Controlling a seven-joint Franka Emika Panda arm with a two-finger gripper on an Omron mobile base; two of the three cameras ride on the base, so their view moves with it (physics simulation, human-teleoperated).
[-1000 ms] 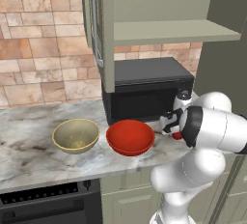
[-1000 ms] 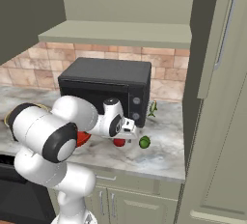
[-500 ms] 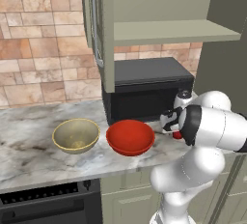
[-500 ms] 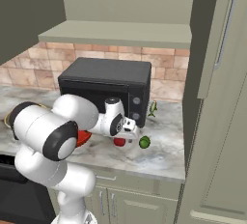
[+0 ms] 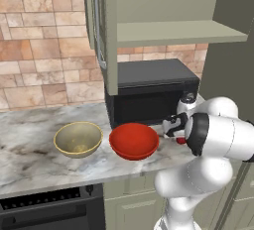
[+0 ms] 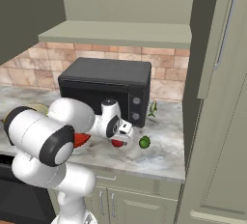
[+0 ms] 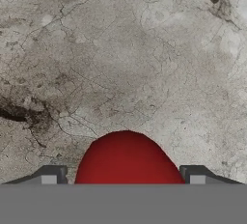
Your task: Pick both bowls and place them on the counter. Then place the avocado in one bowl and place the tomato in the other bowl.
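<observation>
The tomato [image 7: 128,160] lies on the marble counter [image 7: 120,49] between my gripper's two fingertips [image 7: 53,175], close to both, with a thin gap still showing on the left. From the right base view my gripper [image 6: 123,139] hangs low over the tomato [image 6: 117,144], open. The avocado [image 6: 144,142] rests on the counter [image 6: 159,156] just right of it. To the left stands the red bowl [image 5: 134,141], and further left the tan-olive bowl [image 5: 78,139]. Both bowls are upright and hold nothing.
A black microwave [image 5: 149,90] stands on the counter close behind my hand. A small green item [image 6: 153,108] stands at the microwave's right. A tall cabinet [image 6: 217,97] walls off the right side, and a shelf [image 5: 178,30] hangs overhead.
My fingers have drawn in slightly around the tomato. The arm has moved a little; the bowls and avocado have stayed put.
</observation>
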